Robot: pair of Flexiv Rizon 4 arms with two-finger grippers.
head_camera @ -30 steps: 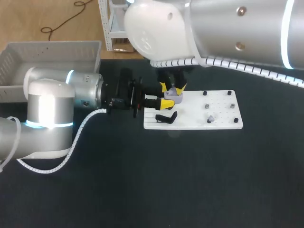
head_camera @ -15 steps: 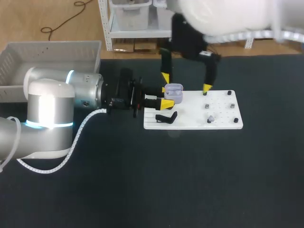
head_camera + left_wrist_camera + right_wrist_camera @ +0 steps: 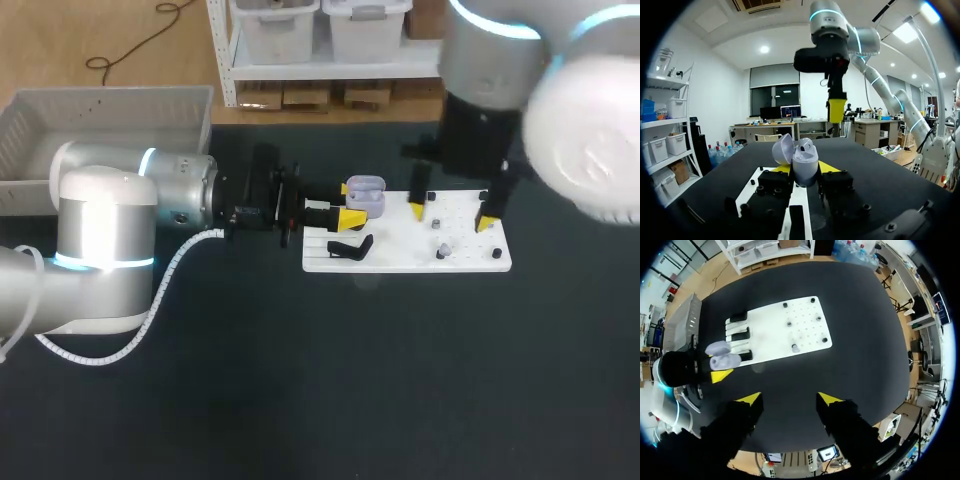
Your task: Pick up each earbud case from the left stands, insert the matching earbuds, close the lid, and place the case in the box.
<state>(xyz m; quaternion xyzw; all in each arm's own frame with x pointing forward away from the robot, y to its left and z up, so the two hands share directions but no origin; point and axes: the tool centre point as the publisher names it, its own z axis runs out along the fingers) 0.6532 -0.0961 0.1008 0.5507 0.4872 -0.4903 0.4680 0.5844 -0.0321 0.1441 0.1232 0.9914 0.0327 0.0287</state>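
Head view shows your right gripper [image 3: 451, 216], fingers wide and empty, has swung right from the open-lidded lilac earbud case [image 3: 365, 193] to over the white pegboard [image 3: 470, 262]. Your left gripper [image 3: 352, 205] clamps that case at the board's left end, so loading it looks next.

Right hand [image 3: 789, 399] hangs spread high above the white board [image 3: 771, 339].

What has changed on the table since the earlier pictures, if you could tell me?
The right end effector drew away from the case, spread its fingers wider and swung right, and is now over the right half of the board with nothing in it. The left end effector stays shut on the open case, and the board has not moved.
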